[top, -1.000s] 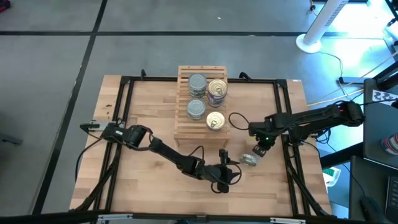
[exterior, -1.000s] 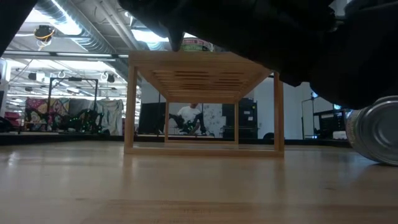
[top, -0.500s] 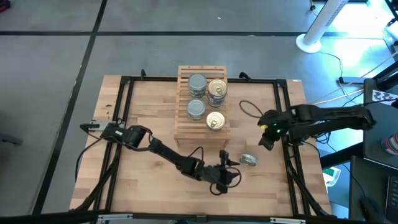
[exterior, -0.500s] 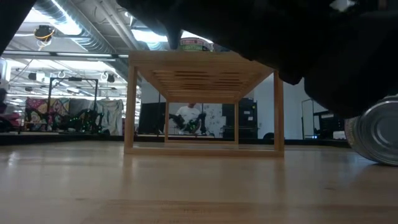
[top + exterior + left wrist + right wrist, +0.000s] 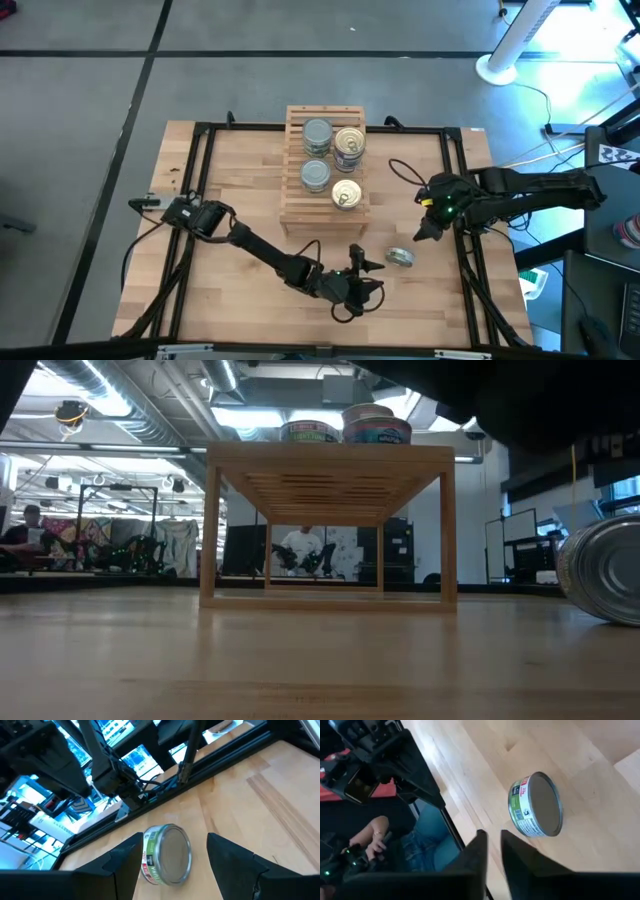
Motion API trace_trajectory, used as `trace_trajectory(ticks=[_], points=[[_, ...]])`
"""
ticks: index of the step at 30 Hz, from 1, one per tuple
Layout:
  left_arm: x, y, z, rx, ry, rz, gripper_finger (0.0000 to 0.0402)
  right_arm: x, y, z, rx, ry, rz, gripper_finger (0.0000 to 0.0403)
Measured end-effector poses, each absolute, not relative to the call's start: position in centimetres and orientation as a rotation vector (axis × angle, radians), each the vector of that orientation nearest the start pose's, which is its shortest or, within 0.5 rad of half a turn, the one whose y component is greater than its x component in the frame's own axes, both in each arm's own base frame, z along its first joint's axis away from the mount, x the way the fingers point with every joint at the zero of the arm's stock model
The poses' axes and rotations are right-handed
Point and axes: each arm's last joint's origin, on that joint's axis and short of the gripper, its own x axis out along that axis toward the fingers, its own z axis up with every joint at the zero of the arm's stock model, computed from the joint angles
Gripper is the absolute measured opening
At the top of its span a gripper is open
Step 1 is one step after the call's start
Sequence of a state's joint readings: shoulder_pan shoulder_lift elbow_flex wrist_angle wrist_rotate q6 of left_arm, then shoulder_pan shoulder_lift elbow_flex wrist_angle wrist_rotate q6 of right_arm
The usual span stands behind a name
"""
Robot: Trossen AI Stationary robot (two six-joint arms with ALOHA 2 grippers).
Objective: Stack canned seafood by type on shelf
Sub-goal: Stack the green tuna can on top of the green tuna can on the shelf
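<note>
Shelf (image 5: 324,206) sits mid-table toward the far edge, a light-wood slat rack on a butcher-block table (image 5: 240,300). On top of it, seen from above: two silver-grey-topped cans (image 5: 317,134) on its left column, two gold pull-tab cans (image 5: 350,141) on its right. Far-right one looks stacked, at least two high; low view shows tins (image 5: 375,427) poking above the shelf top, one taller pile beside a lower green-labelled one (image 5: 308,432).

One loose can (image 5: 401,257) lies on its side on the table, near side of the shelf and off to its right, between the two grippers. Green label, plain silver-grey end. Low view catches it at the right edge (image 5: 601,570), resting on the wood.

Left gripper (image 5: 366,277) is well above the table just beside that can, fingers spread wide, holding nothing. Left wrist view has the can (image 5: 167,854) lying framed between the two fingers (image 5: 235,857), gap on both sides, no contact.

Right gripper (image 5: 424,229) hangs above and right of the can, clear of it. Right wrist view: its fingers (image 5: 479,851) are nearly together, narrow slit between them, nothing in them; can (image 5: 536,805) lies apart on the table beyond.

A person in jeans, seated, shows past the table edge in the right wrist view (image 5: 427,840); more people far back in the room in the low view (image 5: 300,550).
</note>
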State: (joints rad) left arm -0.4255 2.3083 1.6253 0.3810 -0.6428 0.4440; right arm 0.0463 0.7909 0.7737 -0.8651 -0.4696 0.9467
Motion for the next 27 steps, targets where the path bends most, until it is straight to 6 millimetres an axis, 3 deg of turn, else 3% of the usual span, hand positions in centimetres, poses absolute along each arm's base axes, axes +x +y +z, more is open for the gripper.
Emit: trace_trajectory(ticks=[8,13,19,23,27], points=[[47.3,-19.5,16.6,0.597,0.312,0.167,0.0217,14.3,2.0,27.2,1.1,1.076,-0.005,0.0186],[47.3,-19.5,16.5,0.586,0.322,0.167,0.0217,14.4,1.9,27.2,1.092,1.065,-0.023,0.0246],[47.2,-19.5,16.4,0.575,0.332,0.167,0.0217,14.4,2.7,27.3,1.018,1.052,0.017,0.0273],[47.2,-19.5,16.4,0.567,0.331,0.168,0.0217,14.6,4.4,27.7,0.893,0.995,0.1,0.0276],[47.2,-19.5,16.4,0.56,0.332,0.169,0.0217,14.6,6.2,27.2,0.725,0.972,0.065,0.0276]])
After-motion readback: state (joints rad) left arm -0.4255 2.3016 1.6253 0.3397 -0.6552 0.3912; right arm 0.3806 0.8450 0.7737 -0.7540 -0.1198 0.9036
